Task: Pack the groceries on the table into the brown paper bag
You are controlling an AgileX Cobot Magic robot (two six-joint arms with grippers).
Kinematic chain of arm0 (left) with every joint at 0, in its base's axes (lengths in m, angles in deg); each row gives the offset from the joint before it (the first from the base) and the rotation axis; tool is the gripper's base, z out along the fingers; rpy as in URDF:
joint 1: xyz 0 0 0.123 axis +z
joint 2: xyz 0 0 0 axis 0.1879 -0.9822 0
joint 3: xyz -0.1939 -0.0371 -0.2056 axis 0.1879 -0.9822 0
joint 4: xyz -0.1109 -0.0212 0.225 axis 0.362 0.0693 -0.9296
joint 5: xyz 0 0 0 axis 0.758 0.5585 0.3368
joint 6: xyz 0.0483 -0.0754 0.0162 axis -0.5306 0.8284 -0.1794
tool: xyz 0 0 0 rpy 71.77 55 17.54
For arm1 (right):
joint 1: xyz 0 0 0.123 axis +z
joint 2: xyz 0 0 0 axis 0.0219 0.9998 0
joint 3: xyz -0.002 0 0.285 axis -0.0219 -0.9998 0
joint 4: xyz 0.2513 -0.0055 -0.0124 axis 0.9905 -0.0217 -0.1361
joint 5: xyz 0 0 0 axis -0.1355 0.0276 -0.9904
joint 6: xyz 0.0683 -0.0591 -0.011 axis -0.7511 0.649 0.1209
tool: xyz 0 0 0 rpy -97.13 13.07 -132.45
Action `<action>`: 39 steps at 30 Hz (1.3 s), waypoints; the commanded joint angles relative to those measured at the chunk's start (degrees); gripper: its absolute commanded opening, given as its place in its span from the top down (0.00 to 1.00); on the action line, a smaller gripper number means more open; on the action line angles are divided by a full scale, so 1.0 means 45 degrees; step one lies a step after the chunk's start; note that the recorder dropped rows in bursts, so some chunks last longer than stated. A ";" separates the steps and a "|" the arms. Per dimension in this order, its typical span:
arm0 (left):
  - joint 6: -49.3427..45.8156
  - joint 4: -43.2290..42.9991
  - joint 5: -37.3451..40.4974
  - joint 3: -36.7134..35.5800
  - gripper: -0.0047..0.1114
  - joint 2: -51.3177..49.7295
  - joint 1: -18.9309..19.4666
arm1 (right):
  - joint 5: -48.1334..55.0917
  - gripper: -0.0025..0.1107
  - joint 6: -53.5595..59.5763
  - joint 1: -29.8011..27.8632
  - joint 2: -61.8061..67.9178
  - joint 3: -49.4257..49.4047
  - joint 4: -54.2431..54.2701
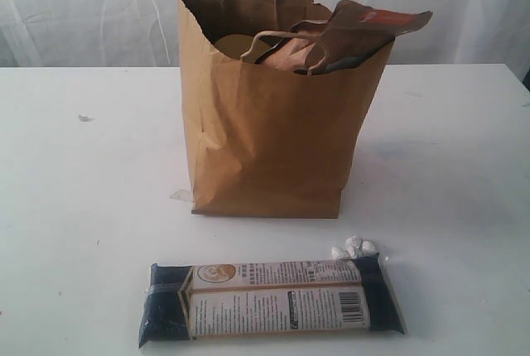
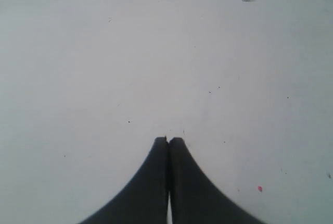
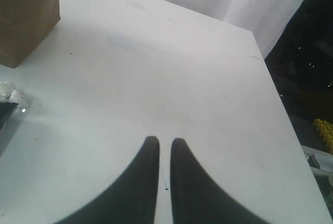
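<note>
Bag: brown paper bag (image 1: 265, 141) stands upright mid-tabletop, creased, with a brown pouch (image 1: 364, 33) poking from its top.
Packet: long dark-blue packet (image 1: 273, 302) lies flat before the bag, apart from it.
Surface: white tabletop (image 1: 83, 207), lightly scuffed; white curtain (image 1: 83, 8) behind.
Left fingers (image 2: 156, 161): pressed together, empty.
Right fingers (image 3: 145, 161): nearly closed, slim gap, empty.

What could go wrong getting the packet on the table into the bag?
1. The brown pouch sticks out over the rim of the brown paper bag, so the long dark-blue packet may snag on it going in.
2. The packet lies flat on the table; a grasp from above could slip or scrape.
3. The bag stands free and creased; a push at its rim could tip it.
</note>
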 commanded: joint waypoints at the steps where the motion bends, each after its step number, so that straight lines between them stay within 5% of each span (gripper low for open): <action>1: -0.0073 0.0012 -0.0058 0.0000 0.96 0.0063 -0.0093 | -0.0183 0.91 -0.0041 0.0040 -0.0051 -0.0023 0.0000; 7: -0.0073 0.0012 -0.0058 0.0000 0.96 0.0063 -0.0093 | -0.0824 0.91 0.1108 0.0040 -0.0051 -0.0023 -0.0497; 10: -0.0073 0.0012 -0.0058 0.0000 0.96 0.0063 -0.0093 | -0.3322 0.91 -0.1047 0.0040 -0.0051 -0.0023 0.5431; 13: -0.0073 0.0012 -0.0058 0.0000 0.96 0.0063 -0.0093 | -0.6476 0.91 -0.2595 0.0040 -0.0051 -0.0023 0.8240; 19: -0.0073 0.0012 -0.0058 0.0000 0.96 0.0063 -0.0093 | -0.7732 0.91 -0.4954 0.0040 -0.0051 -0.0023 0.9000; 21: -0.0073 0.0012 -0.0058 0.0000 0.96 0.0063 -0.0093 | -0.9723 0.91 -0.5616 0.0040 -0.0051 -0.0023 0.9030; 25: -0.0073 0.0012 -0.0058 0.0000 0.96 0.0063 -0.0093 | -1.6435 0.91 -1.3727 0.0040 -0.0051 0.0045 0.9385; 27: -0.0073 0.0012 -0.0058 0.0000 0.96 0.0063 -0.0093 | -1.7939 0.91 -1.7780 0.0040 -0.0051 0.0949 0.9340; 28: -0.0073 0.0012 -0.0058 0.0000 0.96 0.0063 -0.0093 | -1.7976 0.91 -1.7867 0.0040 -0.0051 0.1604 0.9340; 32: -0.0073 0.0012 -0.0058 0.0000 0.96 0.0063 -0.0093 | -1.5287 0.91 -1.0962 0.0040 0.0386 0.3925 0.7278; 36: -0.0073 0.0012 -0.0058 0.0000 0.96 0.0063 -0.0093 | -0.8107 0.91 0.2345 0.0040 0.2049 0.5690 0.3553; 39: -0.0073 0.0012 -0.0058 0.0000 0.96 0.0063 -0.0093 | -0.4708 0.91 0.6645 0.0040 0.4119 0.5602 0.3530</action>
